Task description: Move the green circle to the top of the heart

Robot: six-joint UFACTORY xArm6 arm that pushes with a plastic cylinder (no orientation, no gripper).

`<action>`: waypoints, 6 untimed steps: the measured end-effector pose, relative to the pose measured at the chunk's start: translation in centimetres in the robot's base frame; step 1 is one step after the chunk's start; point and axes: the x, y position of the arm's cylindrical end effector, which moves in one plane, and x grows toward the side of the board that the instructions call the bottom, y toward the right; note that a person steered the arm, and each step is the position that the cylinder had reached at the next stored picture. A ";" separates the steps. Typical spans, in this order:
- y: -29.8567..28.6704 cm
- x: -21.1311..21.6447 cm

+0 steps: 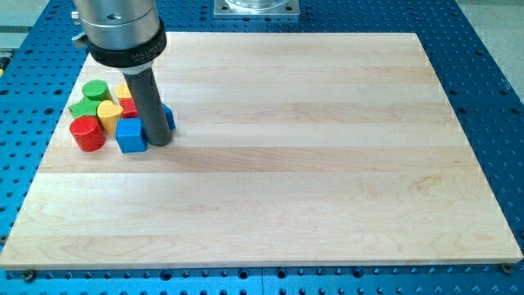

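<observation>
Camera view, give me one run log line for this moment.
tip right of blue cube | green circle top-left of yellow heart | red cylinder at cluster's left | circle untouched

At the desk point(270, 164) top-left, the blocks cluster around the yellow heart point(110, 111): green circle point(96, 90) above-left, red cylinder point(87, 133) below-left, blue cube point(130, 135) below-right. My tip point(160, 141) rests just right of that cube.

Green circle point(96, 89): green. Heart point(110, 113): yellow. Red cylinder point(87, 133): red. Cube point(130, 135): blue. Rod point(150, 102): dark grey. Board point(311, 156): pale wood, banded grain. Surrounding table point(491, 82): blue, dotted with holes.
</observation>
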 end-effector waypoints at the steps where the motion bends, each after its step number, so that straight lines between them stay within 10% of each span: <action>1: 0.1 0.0; 3: 3.0 5.1; 4: -10.5 6.0; 6: -15.9 3.1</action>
